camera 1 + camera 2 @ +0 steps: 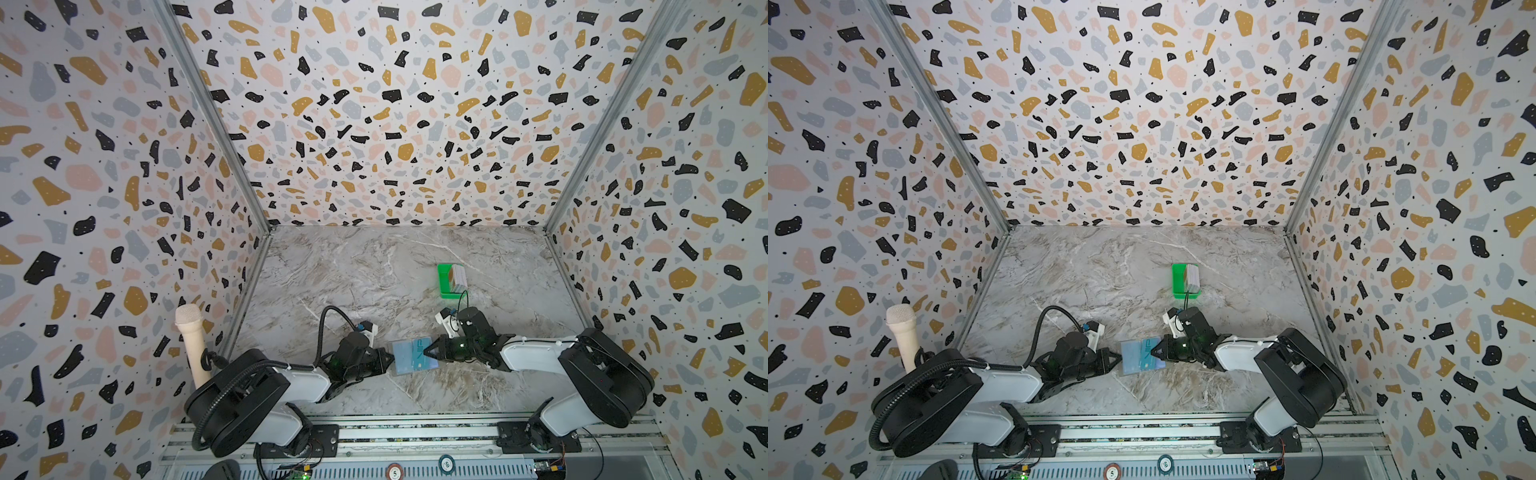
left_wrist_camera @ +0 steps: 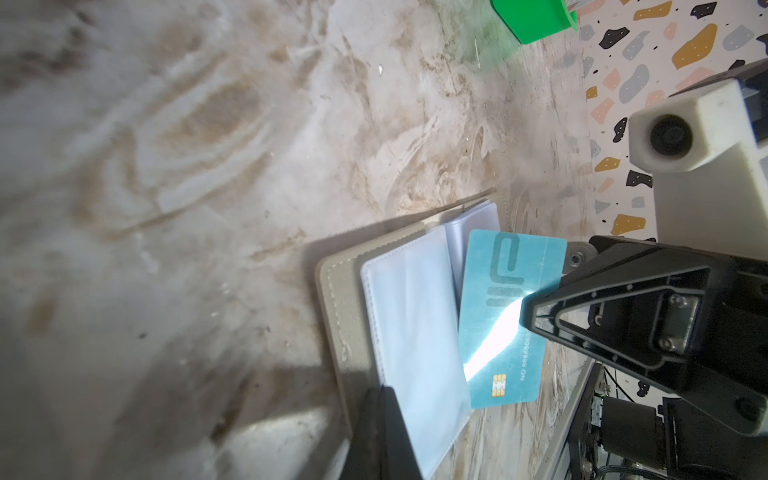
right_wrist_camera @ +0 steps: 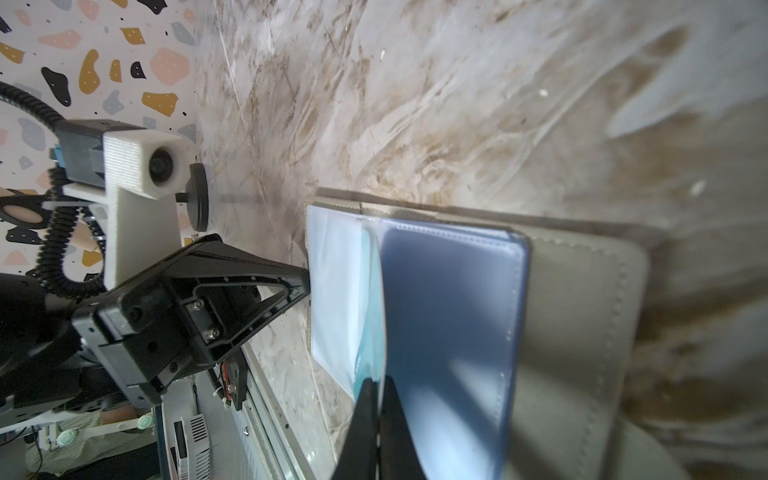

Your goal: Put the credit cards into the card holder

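Note:
The card holder (image 1: 400, 365) lies open near the table's front middle, grey cover down and clear pockets up, in both top views (image 1: 1128, 368). My left gripper (image 1: 390, 358) is shut on the edge of a clear pocket leaf (image 2: 411, 316), with its jaws (image 2: 386, 432) closed at that edge. From the other side, my right gripper (image 1: 424, 352) is shut on a teal credit card (image 2: 498, 332). Its fingertips (image 3: 376, 388) pinch that card's edge, and the card's far side sits among the pocket leaves (image 3: 449, 316). More credit cards (image 1: 460, 277) stand in a green tray.
The green tray (image 1: 445, 286) stands behind the right gripper, mid-table. A beige microphone-like post (image 1: 189, 332) rises at the front left corner. Patterned walls close three sides. A metal rail (image 1: 415, 436) runs along the front edge.

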`<state>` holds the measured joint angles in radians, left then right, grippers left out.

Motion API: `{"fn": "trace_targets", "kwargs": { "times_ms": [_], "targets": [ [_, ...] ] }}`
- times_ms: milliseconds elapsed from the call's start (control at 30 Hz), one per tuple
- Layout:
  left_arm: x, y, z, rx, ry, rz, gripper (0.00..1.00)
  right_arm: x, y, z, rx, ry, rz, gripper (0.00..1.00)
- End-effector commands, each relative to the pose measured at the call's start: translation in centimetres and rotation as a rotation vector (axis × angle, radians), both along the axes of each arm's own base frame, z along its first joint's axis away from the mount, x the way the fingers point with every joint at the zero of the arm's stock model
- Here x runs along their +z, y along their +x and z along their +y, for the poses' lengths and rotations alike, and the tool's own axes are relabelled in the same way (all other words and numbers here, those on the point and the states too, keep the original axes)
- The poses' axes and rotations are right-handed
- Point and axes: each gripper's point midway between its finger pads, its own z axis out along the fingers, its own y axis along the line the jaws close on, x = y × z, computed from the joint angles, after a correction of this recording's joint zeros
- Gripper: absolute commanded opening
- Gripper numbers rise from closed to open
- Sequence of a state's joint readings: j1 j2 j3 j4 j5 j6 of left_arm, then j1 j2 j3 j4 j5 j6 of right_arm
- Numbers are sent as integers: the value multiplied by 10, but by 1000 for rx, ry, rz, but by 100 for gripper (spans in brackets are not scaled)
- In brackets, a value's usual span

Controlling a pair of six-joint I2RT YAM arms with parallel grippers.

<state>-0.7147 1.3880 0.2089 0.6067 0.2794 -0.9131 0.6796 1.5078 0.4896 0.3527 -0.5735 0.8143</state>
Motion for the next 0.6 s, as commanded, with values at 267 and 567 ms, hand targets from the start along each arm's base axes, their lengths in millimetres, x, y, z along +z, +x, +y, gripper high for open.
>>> {"fn": "trace_targets", "kwargs": {
  "times_ms": [267, 567],
  "targets": [
    [-10, -8, -1, -22, 3, 37, 0, -7, -10, 1, 76, -23, 30, 0],
    [-11, -8, -1, -25, 4, 41, 0, -13, -9, 3, 90, -28, 42, 0]
  ]
}}
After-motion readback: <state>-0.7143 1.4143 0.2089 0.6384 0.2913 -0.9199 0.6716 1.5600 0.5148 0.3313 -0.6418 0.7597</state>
